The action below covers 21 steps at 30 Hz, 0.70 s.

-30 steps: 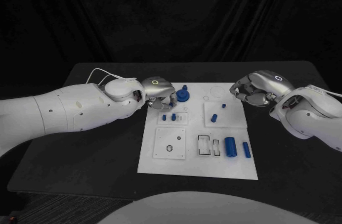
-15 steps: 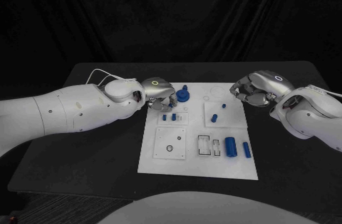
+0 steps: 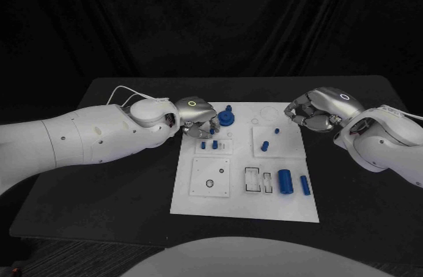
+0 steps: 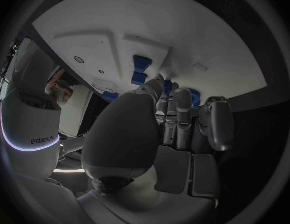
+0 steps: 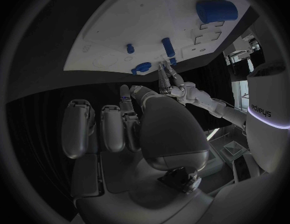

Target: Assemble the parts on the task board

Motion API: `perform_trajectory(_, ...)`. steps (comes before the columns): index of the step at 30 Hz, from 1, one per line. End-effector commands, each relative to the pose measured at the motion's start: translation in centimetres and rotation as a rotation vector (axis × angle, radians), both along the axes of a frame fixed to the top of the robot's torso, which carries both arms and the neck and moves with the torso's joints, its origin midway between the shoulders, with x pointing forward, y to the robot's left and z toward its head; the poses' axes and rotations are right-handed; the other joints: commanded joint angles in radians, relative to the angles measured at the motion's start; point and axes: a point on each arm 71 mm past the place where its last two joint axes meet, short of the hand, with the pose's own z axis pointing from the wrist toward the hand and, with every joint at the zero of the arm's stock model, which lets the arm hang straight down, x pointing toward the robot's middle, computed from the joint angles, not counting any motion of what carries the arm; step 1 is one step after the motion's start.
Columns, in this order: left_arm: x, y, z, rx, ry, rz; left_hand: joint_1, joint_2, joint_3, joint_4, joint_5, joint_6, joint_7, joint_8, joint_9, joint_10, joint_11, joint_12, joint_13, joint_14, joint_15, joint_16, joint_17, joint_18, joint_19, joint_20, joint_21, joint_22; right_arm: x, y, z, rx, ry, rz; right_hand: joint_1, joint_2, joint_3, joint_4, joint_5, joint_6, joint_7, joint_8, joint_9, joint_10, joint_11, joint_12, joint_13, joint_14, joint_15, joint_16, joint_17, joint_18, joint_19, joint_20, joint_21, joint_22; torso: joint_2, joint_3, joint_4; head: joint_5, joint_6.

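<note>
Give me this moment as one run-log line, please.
left hand: over task board far-left corner, grip unclear | right hand: curled, empty, off far-right edge | large blue cylinder: lying unplaced

Blue parts (image 3: 285, 181) stand on the white task board (image 3: 291, 210), itself on the black table (image 3: 106, 197).

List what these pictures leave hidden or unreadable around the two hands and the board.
- Left hand, head view: its own back hides the fingertips, so any contact with the task board is unclear.
- Left wrist view: the palm covers the blue parts behind it.
- Right hand, head view: curled fingers are in view and empty; no grasp is hidden.
- Board markings: too small to read.
</note>
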Motion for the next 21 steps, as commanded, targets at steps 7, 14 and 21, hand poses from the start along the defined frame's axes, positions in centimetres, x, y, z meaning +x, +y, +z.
perform_trajectory(7, -0.1, -0.1, -0.2, 0.009, 0.008, -0.005, 0.002, -0.001, 0.001, 0.006, -0.004, -0.016, -0.002, -0.003, -0.003, -0.013, 0.000, -0.010, -0.002, -0.009, -0.002, -0.007, -0.007, 0.004, -0.009, -0.002, -0.007, 0.177, 0.0, 0.0, -0.1, -0.003, 0.006, -0.007, 0.010, 0.003, -0.001, -0.005, 0.006, 0.004, 0.002, -0.005, 0.002, 0.067, 0.008, -0.004, 0.181, 0.044, 0.009, -0.002, -0.001, 0.008, 0.011, 0.009, -0.007, 0.190, 0.000, -0.0002, -0.0005, -0.001, 0.000)
perform_trajectory(14, 0.1, 0.2, -0.1, -0.006, -0.015, 0.007, -0.003, -0.008, -0.005, 0.017, -0.002, -0.063, -0.013, -0.006, -0.013, -0.057, 0.012, -0.032, -0.007, -0.018, 0.005, -0.018, -0.024, 0.005, -0.013, -0.002, -0.016, 0.175, 0.0, -0.1, -0.1, -0.002, 0.005, -0.009, 0.010, 0.002, -0.001, -0.005, 0.006, 0.004, 0.002, -0.005, 0.002, 0.066, 0.008, -0.004, 0.180, 0.044, 0.009, -0.002, -0.001, 0.008, 0.011, 0.009, -0.007, 0.190, 0.000, 0.0000, -0.0002, -0.001, 0.000)
perform_trajectory(21, 0.2, 1.5, 0.6, -0.058, -0.092, 0.026, -0.013, -0.023, -0.033, 0.029, -0.003, -0.199, -0.076, -0.006, -0.045, -0.154, 0.026, -0.046, -0.003, -0.029, 0.016, -0.035, -0.049, 0.008, -0.021, 0.002, -0.036, 0.171, -0.2, -0.5, 0.1, 0.004, -0.006, -0.014, 0.009, 0.001, -0.002, -0.005, 0.006, 0.003, 0.003, -0.006, 0.002, 0.062, 0.008, -0.009, 0.171, 0.044, 0.009, -0.003, -0.003, 0.008, 0.010, 0.009, -0.009, 0.189, 0.000, -0.0012, -0.0008, -0.006, 0.000)
